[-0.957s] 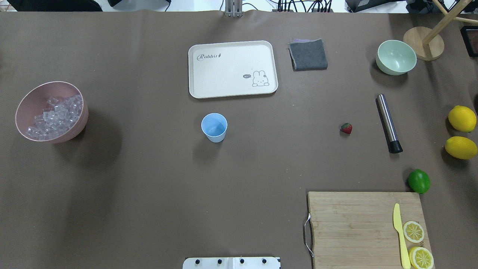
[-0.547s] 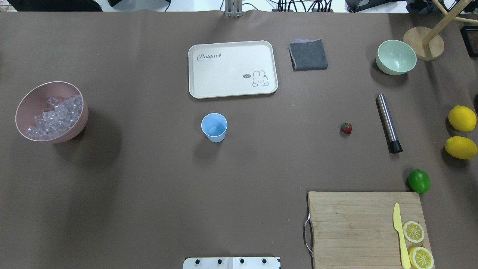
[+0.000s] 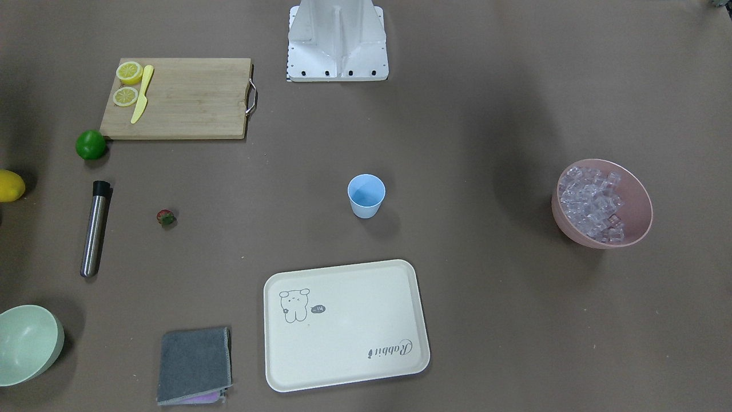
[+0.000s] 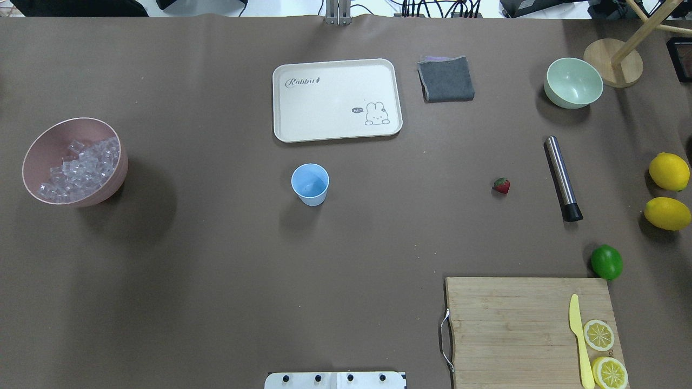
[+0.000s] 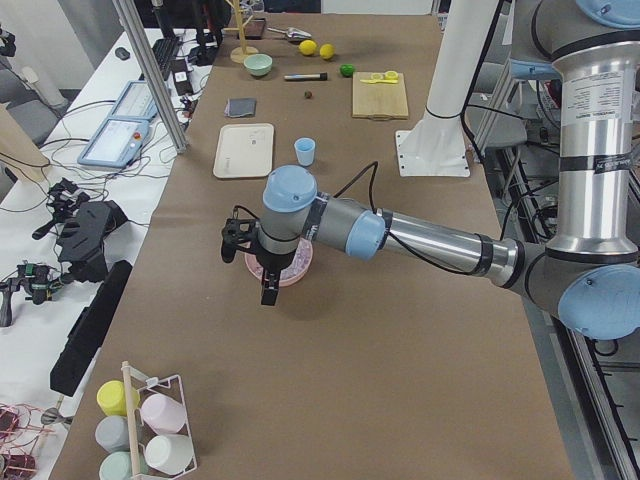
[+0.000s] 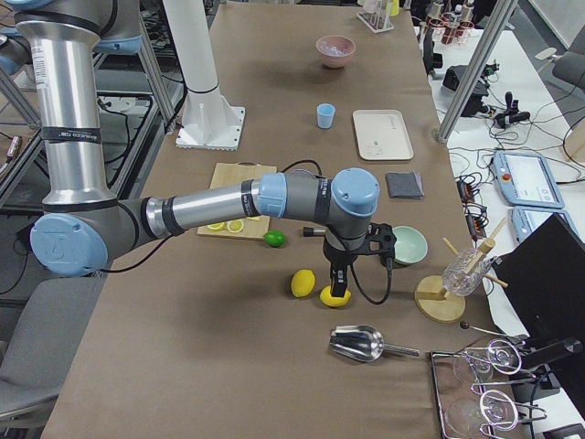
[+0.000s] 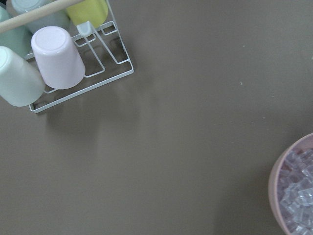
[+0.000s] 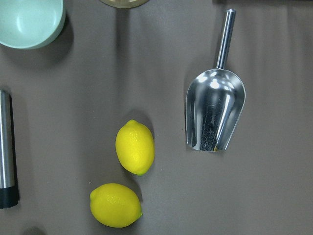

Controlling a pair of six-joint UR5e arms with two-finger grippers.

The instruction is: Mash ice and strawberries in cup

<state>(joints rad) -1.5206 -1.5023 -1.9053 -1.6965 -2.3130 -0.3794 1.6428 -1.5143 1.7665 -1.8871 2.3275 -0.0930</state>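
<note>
The light-blue cup (image 4: 310, 184) stands upright mid-table, seen too in the front-facing view (image 3: 366, 195). A small red strawberry (image 4: 501, 186) lies on the table to the cup's right. The ice (image 4: 81, 168) is piled in a pink bowl (image 4: 54, 141) at the far left. In the exterior left view my left gripper (image 5: 268, 294) hangs beside that bowl, and its wrist view catches the ice (image 7: 298, 196) at the lower right edge. In the exterior right view my right gripper (image 6: 338, 285) hovers over two lemons. Both grippers are open.
A steel muddler (image 4: 563, 178) lies right of the strawberry. Around it are a lime (image 4: 606, 262), a cutting board (image 4: 513, 324), a pale green bowl (image 4: 573, 82), a grey cloth (image 4: 446, 79) and a cream tray (image 4: 335, 100). A metal scoop (image 8: 215, 115) lies beside the lemons (image 8: 135, 147).
</note>
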